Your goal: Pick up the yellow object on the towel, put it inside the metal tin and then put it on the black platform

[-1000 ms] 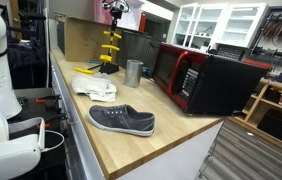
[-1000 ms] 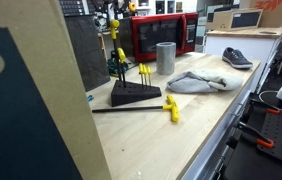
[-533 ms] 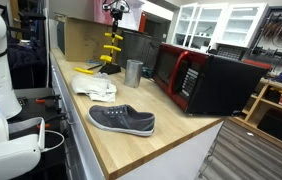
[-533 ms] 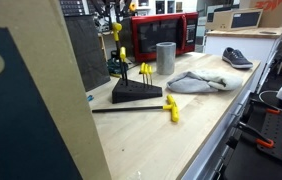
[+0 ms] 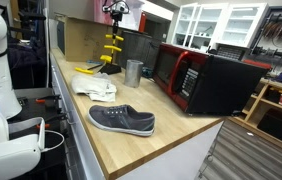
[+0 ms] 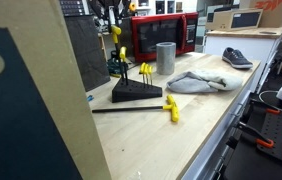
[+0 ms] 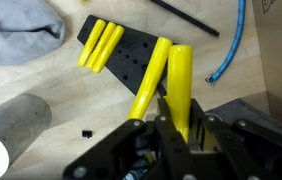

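Black Robotiq gripper [image 7: 173, 128] comes in from the bottom edge of the wrist view, jaws drawn in tight on the yellow handle of a T-handle hex key; the key stands nearly upright between the fingers [image 7: 203, 132]. In an exterior view the gripper [image 6: 109, 14] hangs high, with the key [image 6: 114, 32] clear of the surface, over the flat black perforated platform [image 6: 136, 95]; whether its lower end touches anything there I cannot tell. The key is neither on the towel nor in the tin. In the wrist view the platform [image 7: 131, 55] carries three yellow hex key handles side by side at its far-left corner and one more slanted yellow handle [image 7: 149, 80] just beside the held one. The round grey metal tin [image 7: 16, 125] stands on the light wooden countertop [image 5: 131, 140] near the platform, apart from it. The crumpled grey cloth towel [image 6: 196, 82] lies in front of the tin. A small loose yellow piece [image 6: 171, 110] rests on the wood in front of the platform, at the end of a thin black rod [image 6: 126, 108]. A thin blue cable [image 7: 231, 55] curves on the wood, apart from the platform. Farther along the counter sit a grey canvas shoe [image 5: 121, 120] and a red-and-black microwave oven [image 5: 211, 85].
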Motion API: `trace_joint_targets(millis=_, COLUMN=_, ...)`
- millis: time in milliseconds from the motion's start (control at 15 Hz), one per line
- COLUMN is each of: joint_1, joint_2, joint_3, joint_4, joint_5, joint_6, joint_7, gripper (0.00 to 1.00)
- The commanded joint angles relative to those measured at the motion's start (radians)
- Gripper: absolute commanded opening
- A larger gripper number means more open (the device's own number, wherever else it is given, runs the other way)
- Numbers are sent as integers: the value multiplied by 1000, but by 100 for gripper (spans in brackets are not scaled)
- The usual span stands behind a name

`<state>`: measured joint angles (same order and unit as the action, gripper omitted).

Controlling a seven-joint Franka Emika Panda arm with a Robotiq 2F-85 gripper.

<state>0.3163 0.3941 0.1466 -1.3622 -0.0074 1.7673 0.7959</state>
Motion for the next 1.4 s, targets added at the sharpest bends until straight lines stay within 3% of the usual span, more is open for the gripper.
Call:
trace_joint_targets(millis=0, joint_1=12, joint_2=-21, joint_3=-7, joint_4=-19, joint_5=6, joint_6=47, joint_7=25, gripper=6)
trace_joint_targets(millis=1333, joint_1=20, joint_2=-15, joint_3=-16, joint_4=-49, joint_5=-9, joint_6=78, joint_7=35, gripper=6)
